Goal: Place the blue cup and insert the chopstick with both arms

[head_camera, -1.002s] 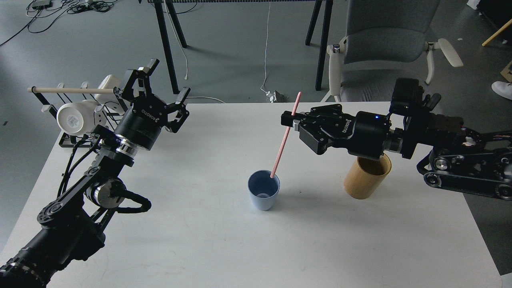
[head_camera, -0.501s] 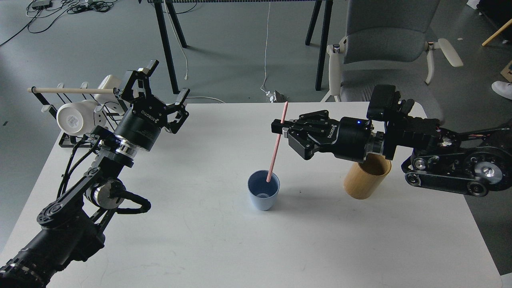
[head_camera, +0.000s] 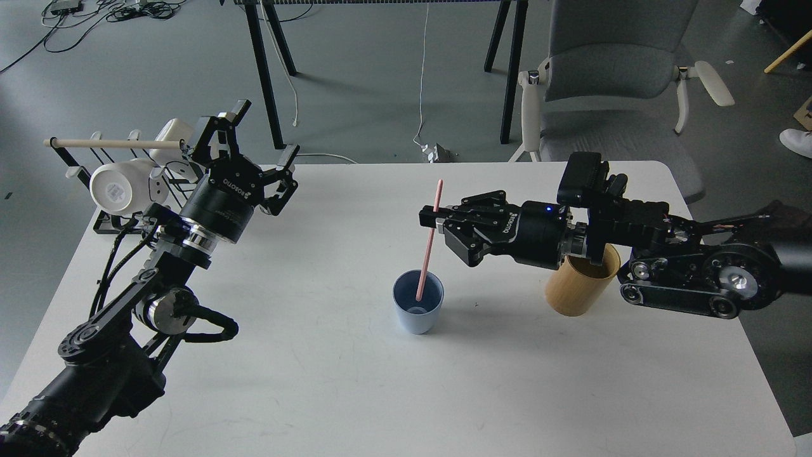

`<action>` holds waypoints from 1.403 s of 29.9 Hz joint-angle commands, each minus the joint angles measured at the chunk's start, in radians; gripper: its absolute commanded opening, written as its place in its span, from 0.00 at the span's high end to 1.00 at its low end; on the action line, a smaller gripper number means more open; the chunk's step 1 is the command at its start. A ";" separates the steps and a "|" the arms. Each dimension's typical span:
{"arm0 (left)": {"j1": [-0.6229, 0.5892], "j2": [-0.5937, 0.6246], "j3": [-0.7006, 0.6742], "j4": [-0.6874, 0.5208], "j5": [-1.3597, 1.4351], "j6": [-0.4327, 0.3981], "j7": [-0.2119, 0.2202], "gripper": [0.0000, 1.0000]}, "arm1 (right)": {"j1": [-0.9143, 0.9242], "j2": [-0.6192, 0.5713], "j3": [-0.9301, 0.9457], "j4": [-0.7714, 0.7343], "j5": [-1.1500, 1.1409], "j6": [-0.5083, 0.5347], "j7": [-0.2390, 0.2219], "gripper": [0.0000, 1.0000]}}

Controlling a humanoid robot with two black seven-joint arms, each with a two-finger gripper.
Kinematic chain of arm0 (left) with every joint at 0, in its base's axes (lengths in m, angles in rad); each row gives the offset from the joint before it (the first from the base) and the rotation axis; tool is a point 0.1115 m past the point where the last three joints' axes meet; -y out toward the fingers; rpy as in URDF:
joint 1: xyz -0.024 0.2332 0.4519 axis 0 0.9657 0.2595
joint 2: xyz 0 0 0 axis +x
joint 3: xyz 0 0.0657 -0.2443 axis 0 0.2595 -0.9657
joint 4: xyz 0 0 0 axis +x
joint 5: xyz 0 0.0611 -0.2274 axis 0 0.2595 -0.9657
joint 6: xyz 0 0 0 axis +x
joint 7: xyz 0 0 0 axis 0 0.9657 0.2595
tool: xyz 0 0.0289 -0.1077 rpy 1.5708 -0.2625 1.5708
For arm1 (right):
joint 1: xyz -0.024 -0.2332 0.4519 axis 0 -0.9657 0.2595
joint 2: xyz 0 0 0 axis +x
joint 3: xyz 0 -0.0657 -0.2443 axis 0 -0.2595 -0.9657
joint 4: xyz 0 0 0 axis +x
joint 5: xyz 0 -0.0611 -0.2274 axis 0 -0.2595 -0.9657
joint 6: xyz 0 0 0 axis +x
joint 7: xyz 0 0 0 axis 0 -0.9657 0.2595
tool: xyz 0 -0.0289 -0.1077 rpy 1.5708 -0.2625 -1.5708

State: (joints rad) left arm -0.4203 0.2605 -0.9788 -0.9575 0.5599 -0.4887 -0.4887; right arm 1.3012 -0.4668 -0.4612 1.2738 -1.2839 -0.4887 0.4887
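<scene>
The blue cup (head_camera: 418, 310) is standing upright on the white table (head_camera: 393, 393), near its middle and nearest to the viewer of the task's things. The pink chopstick (head_camera: 429, 240) is now dipping its lower end well inside the cup's mouth, where a second ago that tip was only meeting the far rim. It is also standing steeper than before and sitting lower, so the insertion is looking nearly done; by my reading only the release is left.

Just beyond and to the right, the right tool (head_camera: 434, 218) has been sliding left and downward over that second. Its fingers are pressed onto the chopstick's upper part, pinching it with a short length of stick poking out above. Behind this arm a tan bamboo cylinder (head_camera: 574, 295) is standing on the table, well apart from the cup.

Farther back on the left, the left tool (head_camera: 257, 149) is staying where it was, fingers spread wide, holding nothing and touching nothing. Behind it a black wire rack (head_camera: 114, 219) is carrying white mugs (head_camera: 117, 186) and a wooden rod (head_camera: 108, 144).
</scene>
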 commanded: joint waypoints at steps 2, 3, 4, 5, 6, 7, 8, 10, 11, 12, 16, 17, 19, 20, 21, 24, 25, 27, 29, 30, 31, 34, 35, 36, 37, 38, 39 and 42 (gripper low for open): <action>0.000 -0.001 0.000 0.000 0.000 0.000 0.000 0.02 | -0.005 0.007 0.001 -0.010 0.001 0.000 0.000 0.93; 0.000 -0.001 0.000 0.000 0.000 0.000 0.000 0.02 | -0.008 0.010 0.001 -0.010 0.001 0.000 0.000 0.88; 0.000 0.000 0.000 0.000 0.000 0.000 0.000 0.02 | -0.010 0.011 0.003 -0.010 0.003 0.000 0.000 0.82; 0.000 -0.001 0.000 -0.001 0.000 0.000 0.000 0.02 | -0.010 0.011 0.003 -0.010 0.003 0.000 0.000 0.81; 0.000 0.000 0.000 0.000 0.000 0.000 0.000 0.02 | -0.010 0.011 0.003 -0.010 0.003 0.000 0.000 0.79; 0.000 -0.001 0.000 0.000 0.000 0.000 0.000 0.02 | -0.010 0.011 0.004 -0.010 0.003 0.000 0.000 0.76; -0.002 -0.001 0.000 0.000 0.000 0.000 0.000 0.02 | -0.010 0.011 0.006 -0.008 0.005 0.000 0.000 0.73; -0.002 -0.001 0.002 0.000 0.000 0.000 0.000 0.02 | -0.010 0.010 0.010 -0.007 0.005 0.000 0.000 0.61; -0.002 -0.001 0.002 0.000 0.000 0.000 0.000 0.02 | -0.010 0.008 0.015 -0.004 0.005 0.000 0.000 0.52; -0.002 -0.001 0.002 0.000 0.000 0.000 0.000 0.02 | -0.010 0.005 0.015 -0.004 0.006 0.000 0.000 0.49; -0.005 0.000 0.002 0.000 0.000 0.000 0.000 0.02 | -0.011 -0.003 0.027 0.001 0.023 0.000 0.000 0.22; -0.005 0.000 0.003 -0.001 0.000 0.000 0.000 0.02 | -0.011 -0.006 0.032 0.005 0.040 0.000 0.000 0.15; -0.009 0.000 0.003 0.000 0.002 0.000 0.000 0.02 | -0.011 -0.021 0.038 0.030 0.095 0.000 0.000 0.03; -0.012 0.000 0.003 0.000 0.000 0.000 0.000 0.02 | -0.014 -0.029 0.039 0.053 0.133 0.000 0.000 0.03; -0.014 0.000 0.003 0.002 0.000 0.000 0.000 0.02 | -0.020 -0.038 0.042 0.077 0.176 0.000 0.000 0.03; -0.032 -0.001 0.005 0.003 0.000 0.000 0.000 0.02 | -0.045 -0.062 0.076 0.139 0.297 0.000 0.000 0.03; -0.043 -0.001 0.006 0.003 -0.001 0.000 0.000 0.02 | -0.060 -0.072 0.102 0.153 0.337 0.000 0.000 0.03; -0.054 0.000 0.008 0.003 -0.005 0.000 0.000 0.02 | -0.098 -0.104 0.172 0.165 0.402 0.000 0.000 0.03; -0.063 0.000 0.009 0.003 -0.005 0.000 0.000 0.02 | -0.147 -0.137 0.267 0.170 0.461 0.000 0.000 0.03; -0.075 0.003 0.009 0.003 -0.005 0.000 0.000 0.02 | -0.181 -0.150 0.330 0.173 0.497 0.000 0.000 0.03; -0.086 0.005 0.009 0.003 -0.005 0.000 0.000 0.02 | -0.218 -0.156 0.398 0.180 0.533 0.000 0.000 0.03; -0.113 0.006 0.009 0.005 -0.006 0.000 0.000 0.02 | -0.339 -0.176 0.623 0.216 0.645 0.000 0.000 0.02; -0.130 0.006 0.009 0.005 -0.006 0.000 0.000 0.02 | -0.383 -0.176 0.709 0.223 0.676 0.000 0.000 0.02; -0.144 0.006 0.009 0.005 -0.006 0.000 0.000 0.02 | -0.422 -0.168 0.781 0.231 0.692 0.000 0.000 0.02; -0.158 0.006 0.009 0.005 -0.008 0.000 0.000 0.02 | -0.462 -0.162 0.858 0.237 0.699 0.000 0.000 0.02; -0.169 0.006 0.009 0.005 -0.008 0.000 0.000 0.02 | -0.494 -0.158 0.921 0.242 0.701 0.000 0.000 0.02; -0.181 0.006 0.009 0.005 -0.009 0.000 0.000 0.02 | -0.528 -0.145 0.985 0.243 0.706 0.000 0.000 0.02; -0.202 0.008 0.011 0.005 -0.015 0.000 0.000 0.02 | -0.608 -0.086 1.149 0.233 0.707 0.000 0.000 0.02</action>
State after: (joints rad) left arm -0.6017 0.2670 -0.9689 -0.9525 0.5494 -0.4887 -0.4887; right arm 0.7687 -0.6021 0.5326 1.5144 -0.5811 -0.4890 0.4886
